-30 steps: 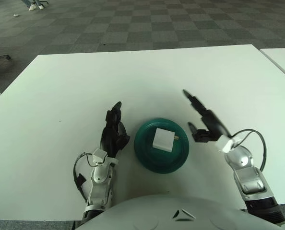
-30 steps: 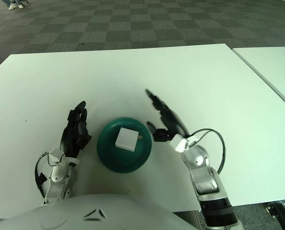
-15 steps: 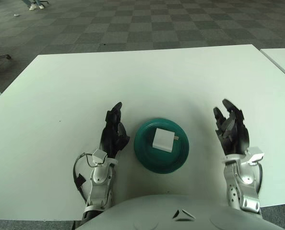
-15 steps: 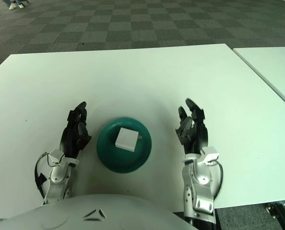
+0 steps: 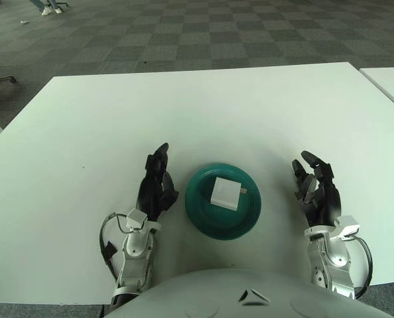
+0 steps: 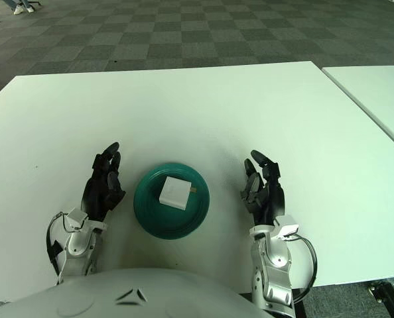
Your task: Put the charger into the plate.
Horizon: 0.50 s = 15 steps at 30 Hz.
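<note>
In the left eye view the flat white square charger point(image 5: 225, 193) lies in the round dark green plate point(image 5: 203, 213) between the empty, loosely spread left hand point(image 5: 156, 187) and right hand point(image 5: 317, 193), while the right eye view shows both on the white table point(image 6: 184, 106)

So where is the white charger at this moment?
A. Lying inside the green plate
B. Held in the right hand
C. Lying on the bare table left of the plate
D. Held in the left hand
A: the charger lies inside the green plate, with the left hand and right hand open on either side, holding nothing.
</note>
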### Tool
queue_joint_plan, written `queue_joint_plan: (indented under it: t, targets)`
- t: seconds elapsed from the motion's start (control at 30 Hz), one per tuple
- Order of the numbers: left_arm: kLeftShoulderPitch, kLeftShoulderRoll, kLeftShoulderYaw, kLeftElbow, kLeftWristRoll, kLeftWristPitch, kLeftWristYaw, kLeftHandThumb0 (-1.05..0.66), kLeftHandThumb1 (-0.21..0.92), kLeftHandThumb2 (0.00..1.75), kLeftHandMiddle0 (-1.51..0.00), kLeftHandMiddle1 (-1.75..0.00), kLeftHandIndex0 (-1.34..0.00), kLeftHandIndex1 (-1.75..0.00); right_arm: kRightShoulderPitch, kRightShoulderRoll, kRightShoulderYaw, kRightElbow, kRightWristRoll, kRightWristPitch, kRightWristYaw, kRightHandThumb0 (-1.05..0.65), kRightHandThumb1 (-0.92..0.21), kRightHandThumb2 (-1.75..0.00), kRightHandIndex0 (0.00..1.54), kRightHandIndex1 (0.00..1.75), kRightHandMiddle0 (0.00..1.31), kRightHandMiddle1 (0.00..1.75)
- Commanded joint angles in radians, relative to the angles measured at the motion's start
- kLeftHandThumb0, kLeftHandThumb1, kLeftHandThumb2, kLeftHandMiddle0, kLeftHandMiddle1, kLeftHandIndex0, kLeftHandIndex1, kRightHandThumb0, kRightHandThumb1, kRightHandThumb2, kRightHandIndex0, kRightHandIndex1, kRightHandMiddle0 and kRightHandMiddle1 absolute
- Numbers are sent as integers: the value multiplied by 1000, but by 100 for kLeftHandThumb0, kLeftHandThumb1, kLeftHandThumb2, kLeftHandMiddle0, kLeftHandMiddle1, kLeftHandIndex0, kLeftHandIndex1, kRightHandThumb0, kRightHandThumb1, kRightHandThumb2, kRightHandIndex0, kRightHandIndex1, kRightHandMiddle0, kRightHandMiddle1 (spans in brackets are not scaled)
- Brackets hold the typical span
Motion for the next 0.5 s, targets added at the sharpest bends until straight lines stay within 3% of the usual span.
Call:
queue_joint_plan:
  t: [0.0, 0.33, 0.47]
  targets:
    - [59, 22, 17, 51, 3, 39, 9, -85, 92, 98, -17, -1, 0, -56, 25, 19, 30, 49, -30, -25, 5, -91, -92, -80, 33, 3, 4, 96]
    - [71, 35, 16, 37, 19, 36, 13, -84, 92, 98, -17, -1, 0, -59, 31, 35, 82, 113, -66, -63, 3, -89, -92, -84, 32, 2, 0, 96]
    - [75, 38, 13, 33, 22, 39, 14, -84, 92, 98, -18, -1, 0, -60, 16, 42, 95, 118, -125, -70, -36, -88, -92, -86, 32, 2, 0, 96]
